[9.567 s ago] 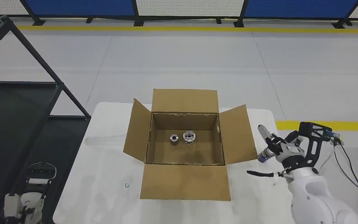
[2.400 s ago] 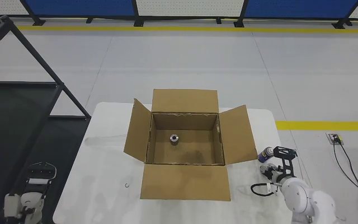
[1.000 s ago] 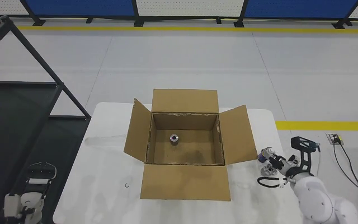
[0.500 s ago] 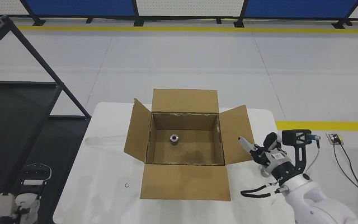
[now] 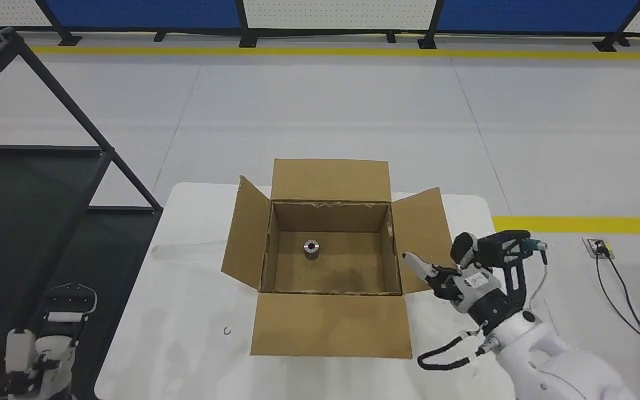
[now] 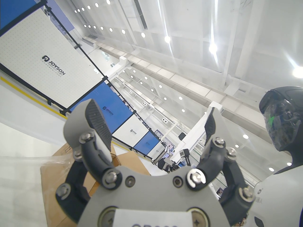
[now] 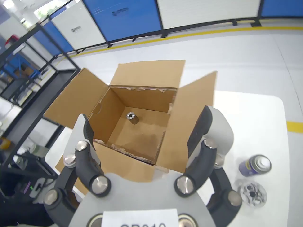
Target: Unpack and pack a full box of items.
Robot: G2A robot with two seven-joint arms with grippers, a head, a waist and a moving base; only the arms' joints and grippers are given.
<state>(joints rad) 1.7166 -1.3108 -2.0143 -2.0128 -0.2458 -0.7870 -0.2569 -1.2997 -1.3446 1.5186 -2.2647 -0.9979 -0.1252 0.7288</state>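
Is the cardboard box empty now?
No, one small metal cylinder stands on the floor of the open cardboard box.

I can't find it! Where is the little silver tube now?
The small metal cylinder sits alone on the floor of the open cardboard box, near its far wall, left of centre in the top view.

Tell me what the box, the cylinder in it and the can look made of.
Box: brown cardboard, matte, with torn edges. Cylinder: probably steel, grey with a bright sheen and a bored centre. Can: likely painted metal, dark blue wall; its pale top may be plastic.
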